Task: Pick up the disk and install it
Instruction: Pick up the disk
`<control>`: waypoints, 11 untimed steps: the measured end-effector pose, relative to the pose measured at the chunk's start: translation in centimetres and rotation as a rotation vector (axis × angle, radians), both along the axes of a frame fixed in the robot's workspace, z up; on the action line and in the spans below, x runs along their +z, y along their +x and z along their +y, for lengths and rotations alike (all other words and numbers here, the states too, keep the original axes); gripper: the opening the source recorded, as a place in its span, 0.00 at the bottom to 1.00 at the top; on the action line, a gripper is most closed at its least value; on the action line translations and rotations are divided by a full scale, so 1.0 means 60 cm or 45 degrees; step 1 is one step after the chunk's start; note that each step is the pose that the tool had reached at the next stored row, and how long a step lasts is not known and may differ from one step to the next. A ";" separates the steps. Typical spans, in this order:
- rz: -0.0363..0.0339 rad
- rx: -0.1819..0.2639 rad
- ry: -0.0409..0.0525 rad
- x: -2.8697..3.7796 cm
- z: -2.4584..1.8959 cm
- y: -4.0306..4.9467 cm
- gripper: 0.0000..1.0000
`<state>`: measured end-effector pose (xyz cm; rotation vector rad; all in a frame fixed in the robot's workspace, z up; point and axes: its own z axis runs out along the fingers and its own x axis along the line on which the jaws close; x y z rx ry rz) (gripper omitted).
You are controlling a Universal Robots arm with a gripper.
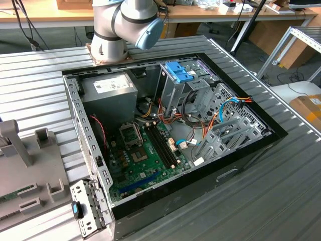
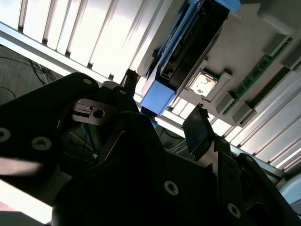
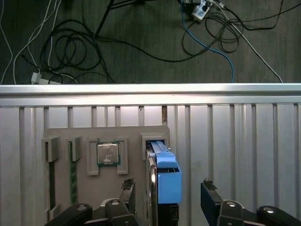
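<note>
Jaws of the gripper (image 3: 167,184) stand released and spread wide, with one black finger (image 3: 210,194) on each side of the disk (image 3: 165,175). A strip of bare surface shows between each finger and the disk, so nothing is grasped.

In the first wrist view the disk stands on its edge in a slot of a grey holder (image 3: 131,134). Its light blue carrier bracket faces the camera, and the thin metal side sits just beside the bracket. A square processor chip (image 3: 107,153) rests in a framed pocket of the holder next to the disk's slot. A green memory stick (image 3: 72,175) lies in a narrow slot farther along. The holder lies on a ribbed aluminium table (image 3: 244,141), and beyond the table's edge loose cables (image 3: 70,47) trail over a dark floor.

In the second wrist view the blue end of the disk sits between the two dark fingertips, apart from both.

In the exterior view the arm (image 1: 120,25) rises from the upper middle of the frame. An open computer case (image 1: 210,186) fills the centre. A green motherboard (image 1: 145,155) lies in the case's lower middle, and a metal cage topped by a blue latch (image 1: 178,73) stands above and to the exterior view's right of it. Part of the grey holder reaches in at the frame's lower left edge, well apart from the case's cage.
</note>
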<state>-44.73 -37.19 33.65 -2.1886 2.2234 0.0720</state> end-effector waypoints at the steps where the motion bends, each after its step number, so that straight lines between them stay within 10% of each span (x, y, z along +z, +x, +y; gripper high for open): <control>1: 0.0002 0.000 0.000 0.000 0.0000 0.000 0.66; 11: 0.0001 0.000 0.000 -0.005 0.0021 0.000 0.66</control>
